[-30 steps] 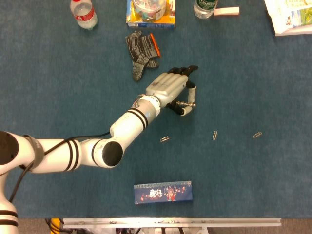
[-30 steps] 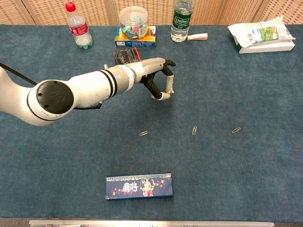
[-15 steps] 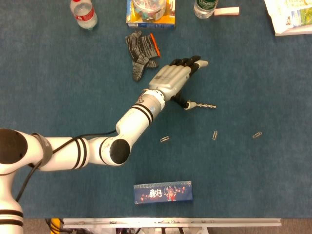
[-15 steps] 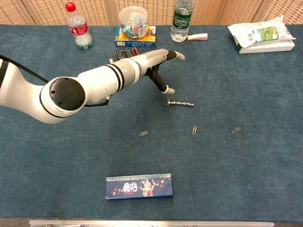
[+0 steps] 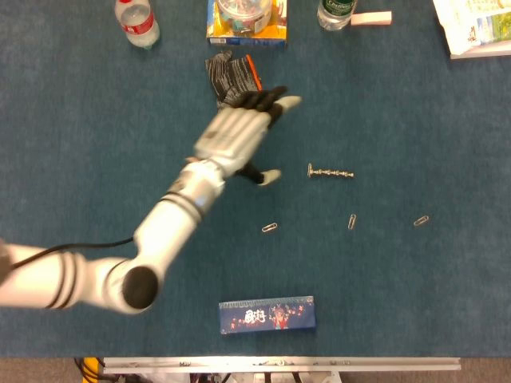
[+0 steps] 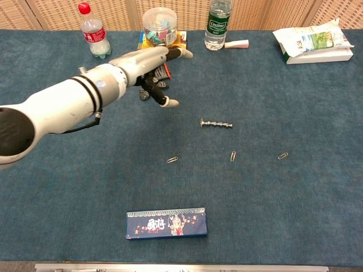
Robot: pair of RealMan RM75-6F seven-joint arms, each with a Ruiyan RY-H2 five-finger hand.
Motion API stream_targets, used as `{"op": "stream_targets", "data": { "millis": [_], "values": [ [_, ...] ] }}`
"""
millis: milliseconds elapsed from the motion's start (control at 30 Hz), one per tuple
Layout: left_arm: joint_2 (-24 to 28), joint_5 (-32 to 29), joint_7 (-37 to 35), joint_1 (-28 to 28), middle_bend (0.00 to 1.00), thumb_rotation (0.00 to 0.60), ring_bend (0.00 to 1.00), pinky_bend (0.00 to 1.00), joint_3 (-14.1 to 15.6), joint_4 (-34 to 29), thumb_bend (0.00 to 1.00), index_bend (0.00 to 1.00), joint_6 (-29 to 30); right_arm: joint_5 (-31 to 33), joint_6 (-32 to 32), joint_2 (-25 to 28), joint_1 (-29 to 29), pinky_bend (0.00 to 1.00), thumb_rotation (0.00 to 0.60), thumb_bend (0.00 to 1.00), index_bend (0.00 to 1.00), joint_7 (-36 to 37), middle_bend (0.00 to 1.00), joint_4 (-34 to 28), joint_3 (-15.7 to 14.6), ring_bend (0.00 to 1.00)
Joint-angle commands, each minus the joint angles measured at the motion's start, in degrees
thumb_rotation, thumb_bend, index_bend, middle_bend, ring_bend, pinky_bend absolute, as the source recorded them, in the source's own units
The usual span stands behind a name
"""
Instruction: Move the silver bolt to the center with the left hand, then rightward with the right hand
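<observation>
The silver bolt (image 5: 330, 172) lies flat on the blue table (image 5: 415, 303) near its middle, lengthwise left to right, with nothing touching it. The left hand (image 5: 236, 134) hovers well to the left of it, fingers spread wide and holding nothing, above a dark glove (image 5: 231, 72). Three paper clips lie nearer the front edge, and a blue box (image 5: 267, 313) nearer still.

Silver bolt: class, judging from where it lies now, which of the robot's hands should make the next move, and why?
Probably the right. The silver bolt lies free on the table's middle, so the centring step looks done. The left hand is open and well clear of it. The right hand is not in view and must come in.
</observation>
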Motion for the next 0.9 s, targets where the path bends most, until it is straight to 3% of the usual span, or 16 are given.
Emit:
{"op": "stream_targets", "data": {
  "millis": [33,300,533,733,900],
  "values": [
    [5.95,6.21,4.05,5.12,0.00,0.600,0.00,0.00,4.87,-7.38,0.20,0.07,7.92,-0.84,-0.03,0.05,0.49,0.49,0.600,0.29,0.62,-1.57,0.46,-1.69,-0.38,0.32],
    [14.95,18.15,5.51,15.16,0.00,0.600,0.00,0.00,13.88,-12.05,0.20,0.10,17.63,-2.18,-0.89,0.62,1.89,0.48,0.600,0.29,0.62,-7.83,0.44,-9.48,-0.94,0.32],
    [22.49,26.87,-6.12,25.07,0.00,0.600,0.00,0.00,19.75,-8.91,0.20,0.13,19.32,-3.85,-3.18,0.08,4.06,0.41,0.600,0.29,0.62,-15.53,0.37,-16.02,-2.01,0.29],
    [25.81,32.09,-13.51,31.97,0.00,0.600,0.00,0.00,21.92,-3.60,0.20,0.14,21.31,-4.10,-5.64,-1.78,6.18,0.36,0.600,0.29,0.62,-21.38,0.32,-19.86,-2.52,0.23],
    [27.06,34.39,-18.06,36.95,0.00,0.600,0.00,0.00,22.26,1.46,0.20,0.14,23.18,-3.25,-7.74,-3.10,7.78,0.34,0.600,0.28,0.54,-26.15,0.28,-22.30,-2.67,0.20]
  ]
}}
